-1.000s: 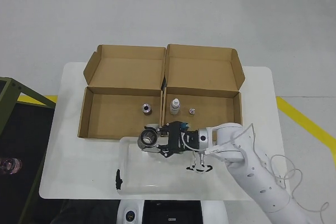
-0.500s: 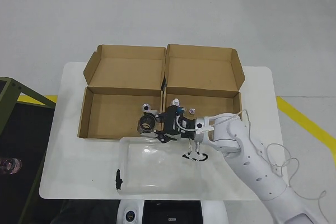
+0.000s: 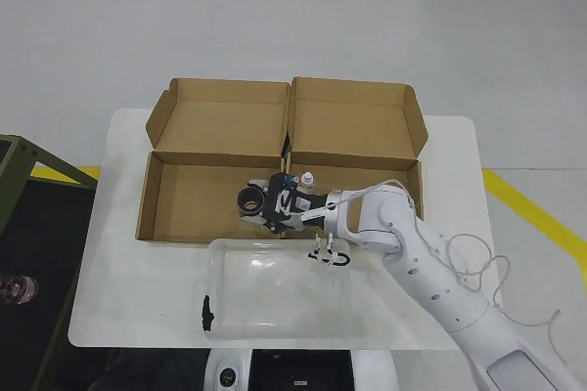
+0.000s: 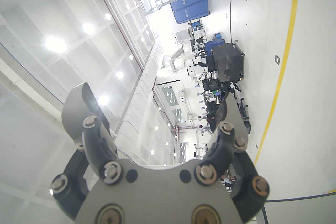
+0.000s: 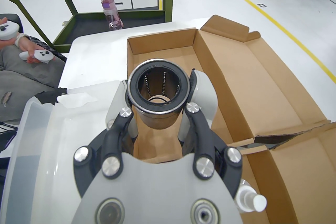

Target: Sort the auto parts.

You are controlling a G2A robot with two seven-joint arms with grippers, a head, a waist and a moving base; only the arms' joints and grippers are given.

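Nearest, the left claw point(image 4: 155, 104) points up into the room, its fingers spread and holding nothing. Next comes the clear tray point(image 3: 211, 283) on the white bench point(image 3: 108, 293), set just in front of the left cardboard box point(image 3: 191, 200). A small black patch point(image 3: 333, 257) lies at the tray's left edge. Past the box's front wall, the right claw point(image 5: 160, 100) is clenched on a metal sleeve point(image 5: 158, 92), one finger on each side of the barrel and the bore facing up. The sleeve hangs over the right end of the box's floor; how high above the cardboard I cannot tell. Beyond the box's right wall, in the neighbouring box point(image 3: 372, 186), stands a small white bottle point(image 3: 306, 180). The step in hand looks like placing the sleeve in the left box. The next move calls for lowering it onto bare floor, away from the walls. The release should be gentle, since a round barrel may roll once let go.
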